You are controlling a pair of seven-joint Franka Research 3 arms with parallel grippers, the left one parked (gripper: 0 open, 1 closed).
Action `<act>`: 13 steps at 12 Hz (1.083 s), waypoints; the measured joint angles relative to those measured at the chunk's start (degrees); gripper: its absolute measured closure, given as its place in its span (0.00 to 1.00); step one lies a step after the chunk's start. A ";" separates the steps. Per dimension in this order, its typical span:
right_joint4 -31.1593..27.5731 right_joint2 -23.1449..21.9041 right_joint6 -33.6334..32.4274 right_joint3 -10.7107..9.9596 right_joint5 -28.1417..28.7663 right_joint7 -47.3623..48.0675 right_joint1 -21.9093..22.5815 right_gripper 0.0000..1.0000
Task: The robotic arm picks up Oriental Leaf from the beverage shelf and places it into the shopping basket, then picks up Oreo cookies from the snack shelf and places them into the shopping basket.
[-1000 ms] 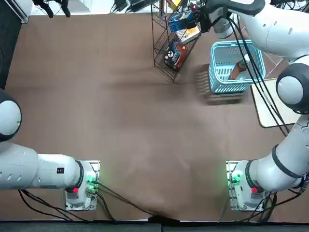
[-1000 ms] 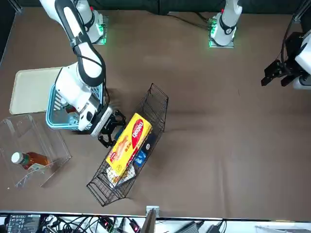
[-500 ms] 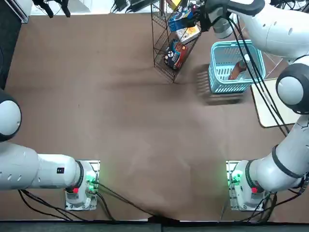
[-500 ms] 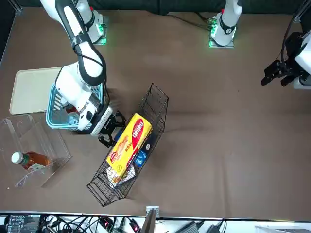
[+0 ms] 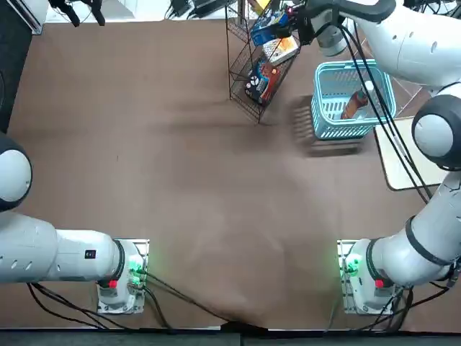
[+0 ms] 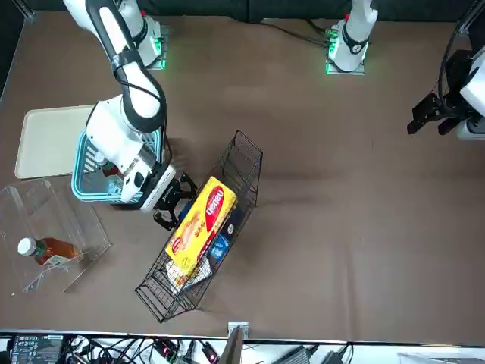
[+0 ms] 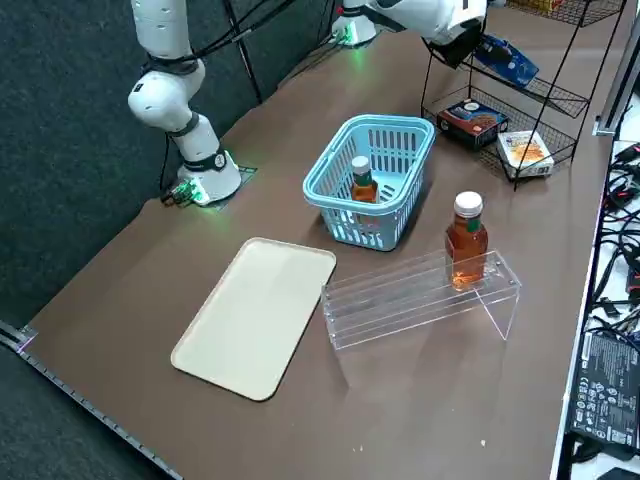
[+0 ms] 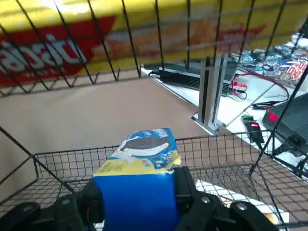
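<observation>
And there it was, the second half of the job: one tea bottle lay inside the blue basket, and the turn had come for the cookies. The right tool was closed in on the blue cookie pack, one finger against each side, nothing else in its hold. The pack sat tilted within the black wire rack; whether it bore weight on the mesh, I could not tell. The next move called for a straight, level pull out of the tier, then a swing to the basket, just beside the rack, and a low release.

Edges, though! Wires ran close around the pack, and the big yellow pack filled the tier above, so an early lift would likely have snagged. Past the wires, the basket's open top gave decent room beside the bottle (mind those black cables sagging over it). A second bottle stood on the clear shelf, away from that short route.
</observation>
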 joint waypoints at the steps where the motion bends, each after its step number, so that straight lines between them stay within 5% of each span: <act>1: 0.15 -0.10 0.00 0.05 0.00 0.00 0.00 0.36; 13: 0.77 -2.94 0.05 0.33 0.06 0.78 0.00 0.42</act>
